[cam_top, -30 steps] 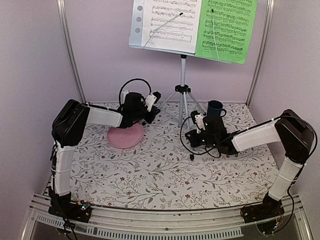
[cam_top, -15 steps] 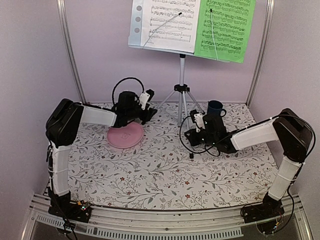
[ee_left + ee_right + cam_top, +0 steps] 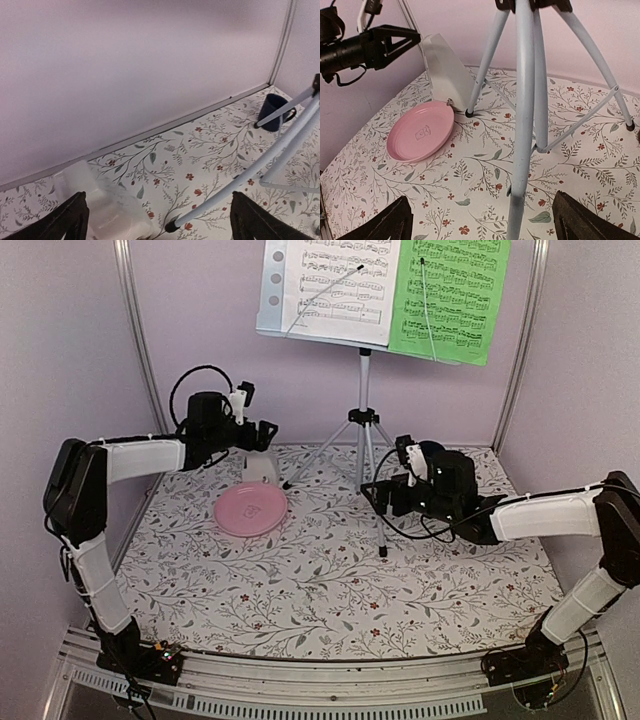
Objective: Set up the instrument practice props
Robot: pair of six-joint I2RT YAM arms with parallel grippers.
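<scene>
The pale blue-grey music stand [image 3: 275,290] rises at the back on a silver tripod [image 3: 365,420], with a white sheet [image 3: 340,285] and a green sheet [image 3: 450,295] on its desk. The white metronome [image 3: 260,468] stands upright behind the pink plate, next to a tripod foot. My left gripper [image 3: 258,420] hovers open just above it; in the left wrist view the metronome [image 3: 100,210] is a blur low between the wide fingers [image 3: 70,220]. My right gripper [image 3: 388,475] is open, and the tripod's near leg [image 3: 520,150] runs down between its spread fingers [image 3: 590,220], untouched.
A pink plate [image 3: 250,510] lies left of centre on the floral cloth. A dark blue mug [image 3: 274,112] sits at the back right, mostly hidden behind my right gripper in the top view. Purple walls and metal posts [image 3: 140,340] close in the back and sides.
Both grippers have opened. My left arm rose and pulled back left, leaving the metronome standing behind the plate. My right gripper rose at the tripod leg.
</scene>
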